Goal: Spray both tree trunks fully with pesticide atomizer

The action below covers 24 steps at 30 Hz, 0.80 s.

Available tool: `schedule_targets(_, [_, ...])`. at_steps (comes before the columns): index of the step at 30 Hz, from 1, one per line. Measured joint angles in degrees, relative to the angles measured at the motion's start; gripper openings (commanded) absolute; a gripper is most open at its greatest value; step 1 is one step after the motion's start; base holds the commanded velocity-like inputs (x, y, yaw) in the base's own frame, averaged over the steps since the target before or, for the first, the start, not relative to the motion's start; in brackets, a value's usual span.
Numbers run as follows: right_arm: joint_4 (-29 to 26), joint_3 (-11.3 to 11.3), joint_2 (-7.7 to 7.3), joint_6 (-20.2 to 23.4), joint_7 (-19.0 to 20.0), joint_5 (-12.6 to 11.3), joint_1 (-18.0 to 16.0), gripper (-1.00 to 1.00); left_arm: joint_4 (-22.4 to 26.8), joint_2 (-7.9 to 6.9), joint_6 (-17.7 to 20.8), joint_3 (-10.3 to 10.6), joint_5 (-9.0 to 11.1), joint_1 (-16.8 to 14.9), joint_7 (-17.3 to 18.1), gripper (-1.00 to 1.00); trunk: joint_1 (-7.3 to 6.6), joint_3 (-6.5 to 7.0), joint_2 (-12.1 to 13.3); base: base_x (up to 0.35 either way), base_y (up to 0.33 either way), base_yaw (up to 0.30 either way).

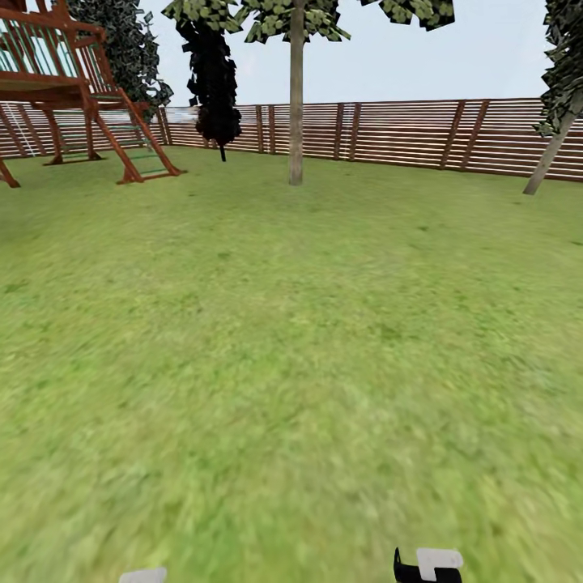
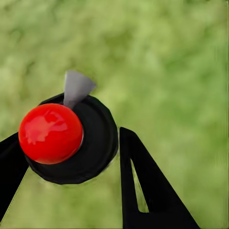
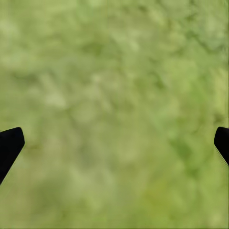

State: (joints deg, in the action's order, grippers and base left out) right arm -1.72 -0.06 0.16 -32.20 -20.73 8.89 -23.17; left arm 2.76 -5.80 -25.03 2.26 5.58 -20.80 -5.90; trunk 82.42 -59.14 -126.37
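The pesticide atomizer point(image 2: 71, 143) is a black round body with a glossy red ball top and a grey cone nozzle. My left gripper point(image 2: 71, 164) is shut on it, one black finger point(image 2: 143, 186) on each side, above blurred grass. My right gripper point(image 3: 116, 143) is open over bare lawn, with nothing between its tips. In the head view one tree point(image 1: 296, 16) stands ahead with a straight grey-brown tree trunk point(image 1: 295, 105) near the fence. A second tree point(image 1: 567, 57) at the far right has a leaning trunk point(image 1: 551, 154).
The garden lawn point(image 1: 283, 340) stretches ahead to a brown slat fence point(image 1: 405, 134). A wooden play tower with a ladder point(image 1: 73, 89) stands at the back left. A narrow black cypress-like tree point(image 1: 214, 81) grows beside it. Bits of my arms point(image 1: 429, 564) show at the bottom edge.
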Motion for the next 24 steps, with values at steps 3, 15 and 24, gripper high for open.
schedule_targets(3, [0.00,0.00,0.00,0.00,0.00,0.00,0.00,1.00,0.00,0.00,0.00,-0.01,0.00,0.00,0.00,-1.00,0.00,0.00,0.00,0.338,0.000,0.000])
schedule_targets(15, [0.00,0.00,0.00,0.00,0.00,0.00,-0.02,1.00,0.00,0.00,0.00,0.00,0.00,0.00,0.00,-1.00,0.00,0.00,0.00,0.338,0.000,0.000])
schedule_targets(24, [0.00,0.00,0.00,0.00,0.00,0.00,-0.01,1.00,0.00,0.00,0.00,0.00,0.00,0.00,0.00,-1.00,0.00,0.00,0.00,0.338,0.000,0.000])
